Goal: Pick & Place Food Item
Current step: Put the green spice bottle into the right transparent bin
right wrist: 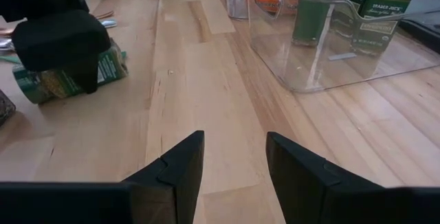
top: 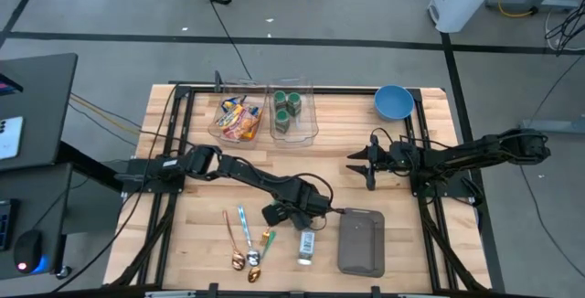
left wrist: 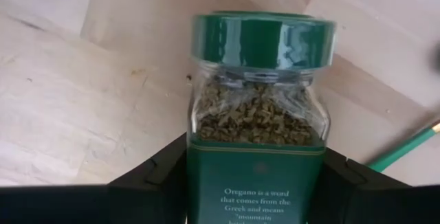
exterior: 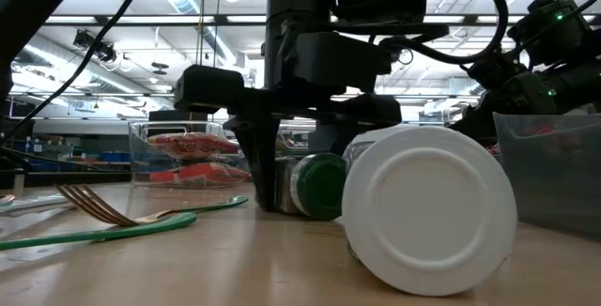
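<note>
1. Lying on its side on the wooden tabletop (top: 201, 234), the oregano jar (left wrist: 258, 107) has a green lid and a green label, with dried herb showing through the glass.
2. The left gripper (top: 281, 212) points down over this jar near the middle of the tabletop; the left wrist view shows its jaws parted, one on each side of the jar's body. Whether they press the glass, I cannot tell.
3. Just beside that gripper lie a white-capped bottle (top: 306, 246) and a grey rectangular container (top: 361, 242).
4. A gold spoon (top: 233, 240), a second spoon (top: 248, 239) and a green-handled fork (top: 261, 255) lie together toward the near left.
5. At the far edge stand two clear bins: one (top: 239, 117) holds snack packets, the other (top: 292, 113) holds three upright green-lidded jars.
6. A blue bowl (top: 393, 102) sits at the far right corner.
7. The right gripper (top: 368, 163) waits at the right side, its jaws partly open and empty.
</note>
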Controlling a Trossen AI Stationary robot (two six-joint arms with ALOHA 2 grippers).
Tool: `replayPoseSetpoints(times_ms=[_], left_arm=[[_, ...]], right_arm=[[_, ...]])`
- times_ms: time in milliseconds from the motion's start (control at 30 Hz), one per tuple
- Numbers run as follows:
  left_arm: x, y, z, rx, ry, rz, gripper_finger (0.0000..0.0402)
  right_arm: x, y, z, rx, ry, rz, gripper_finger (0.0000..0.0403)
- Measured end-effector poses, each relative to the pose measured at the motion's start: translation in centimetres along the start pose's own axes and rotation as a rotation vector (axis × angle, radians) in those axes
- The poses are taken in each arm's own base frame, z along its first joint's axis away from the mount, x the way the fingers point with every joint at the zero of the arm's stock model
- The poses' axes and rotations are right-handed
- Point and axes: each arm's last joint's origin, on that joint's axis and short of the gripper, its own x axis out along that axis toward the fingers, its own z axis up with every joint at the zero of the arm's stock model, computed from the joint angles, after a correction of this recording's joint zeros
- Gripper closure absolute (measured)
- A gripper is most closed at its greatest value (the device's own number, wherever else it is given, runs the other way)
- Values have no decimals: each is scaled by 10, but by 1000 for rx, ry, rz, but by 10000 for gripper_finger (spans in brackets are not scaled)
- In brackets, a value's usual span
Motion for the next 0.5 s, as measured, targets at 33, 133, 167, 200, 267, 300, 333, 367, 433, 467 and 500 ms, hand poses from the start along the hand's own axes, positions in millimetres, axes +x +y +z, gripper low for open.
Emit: replayPoseSetpoints(times_ms=[33,133,167,200,267,300,333,367,433,467,500], left_arm=[[-1,0,0,-9,-2,2,194],[-4,0,0,-25,-13,2,194],[-5,0,0,-31,-20,0,194],[-6,0,0,-37,-26,0,194],[-8,0,2,-57,-54,1,194],[-10,0,3,-72,-67,-1,194],[-12,-1,2,-90,-75,-6,194],[-16,-2,2,-107,-80,-12,194],[-23,-3,2,-140,-102,-10,194],[-26,-2,2,-159,-108,-4,194],[-29,-3,1,-176,-111,-1,194]], right_arm=[[0,0,0,0,0,0,236],[0,0,0,1,0,0,236],[0,0,0,1,0,0,236],[0,0,0,2,0,0,236],[0,0,0,2,0,0,236],[0,0,0,2,0,0,236],[0,0,0,2,0,0,236],[0,0,0,2,0,0,236],[0,0,0,2,0,0,236],[0,0,0,2,0,1,236],[0,0,0,2,0,1,236]])
